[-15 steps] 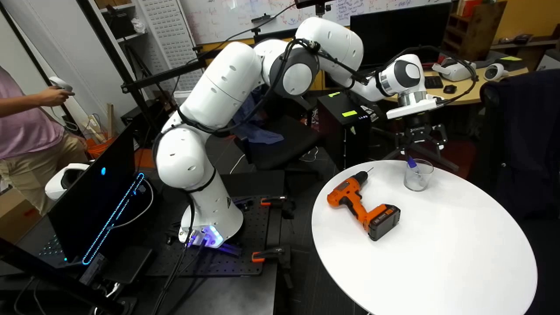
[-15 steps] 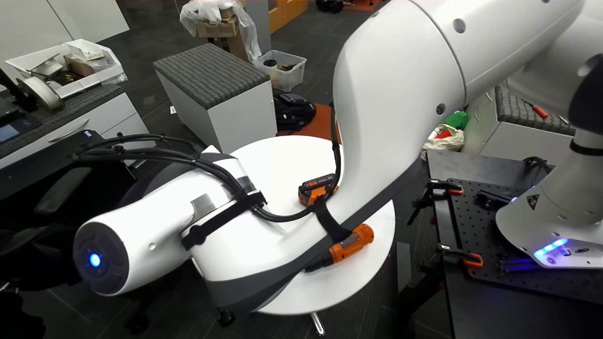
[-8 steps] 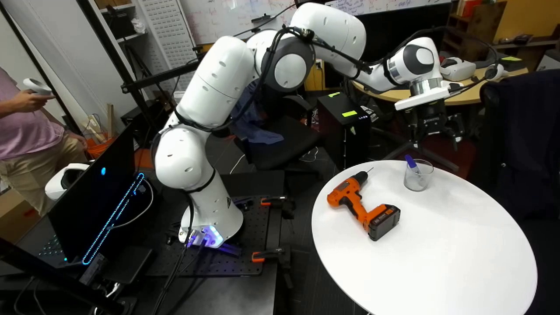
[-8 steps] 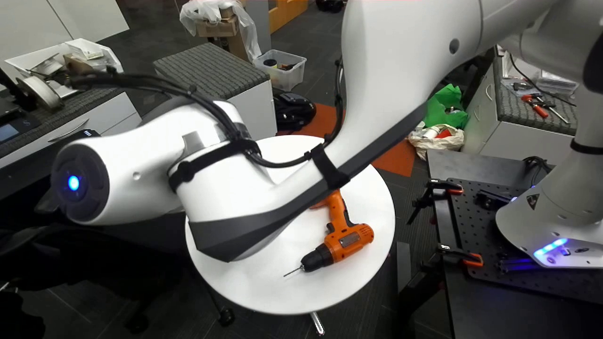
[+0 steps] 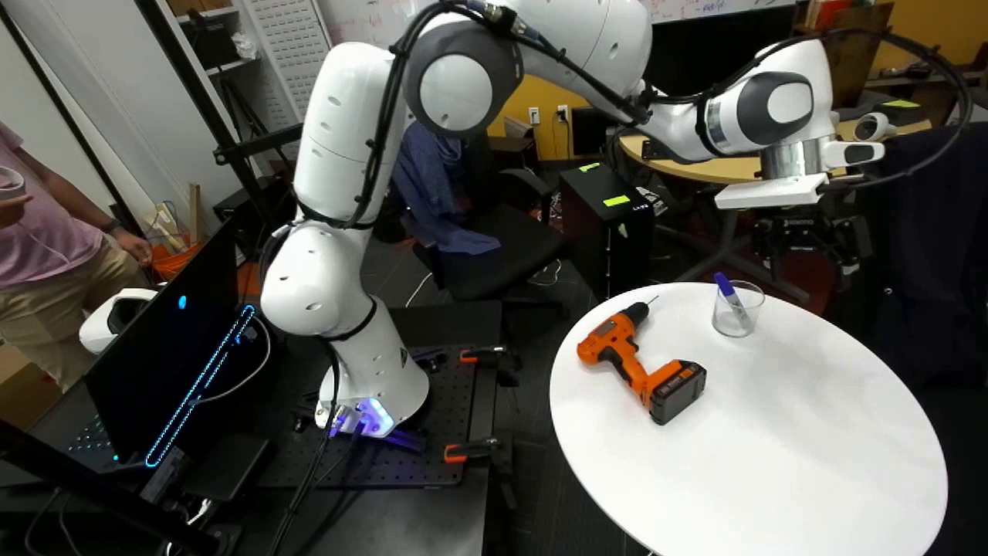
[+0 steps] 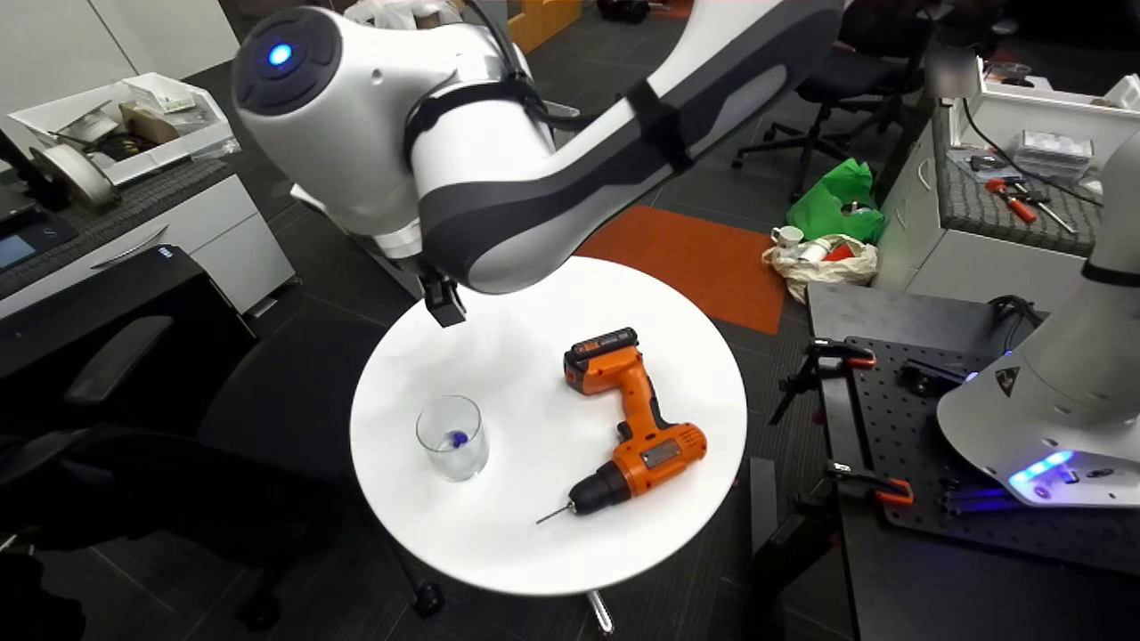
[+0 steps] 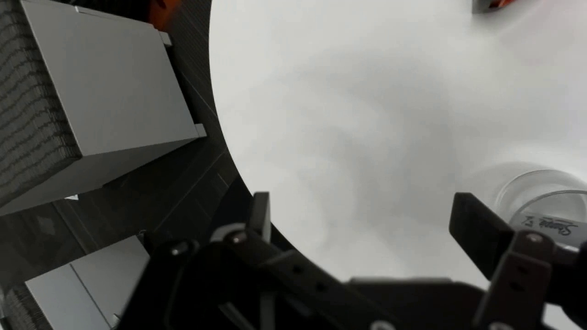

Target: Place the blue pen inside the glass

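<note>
The blue pen (image 5: 725,286) stands leaning inside the clear glass (image 5: 749,320), its blue end above the rim. In an exterior view the pen (image 6: 458,439) shows as a blue dot within the glass (image 6: 463,465). My gripper (image 5: 810,270) is open, empty and above the table's far edge, apart from the glass. In the wrist view the gripper (image 7: 360,201) has wide-spread fingers with bare table between them. There the glass (image 7: 532,178) is at the right edge, with the pen's grey lettered barrel (image 7: 552,229) in it, partly behind the right finger.
An orange-and-black drill (image 5: 637,363) lies on the round white table (image 5: 772,448), beside the glass; it also shows in an exterior view (image 6: 641,445). A dark chair (image 5: 911,270) stands behind the table. A black computer case (image 5: 610,224) stands on the floor nearby.
My gripper has moved away from the pen, up and sideways off the glass, and has stayed open. The pen stays leaning in the glass. The drill has not moved.
</note>
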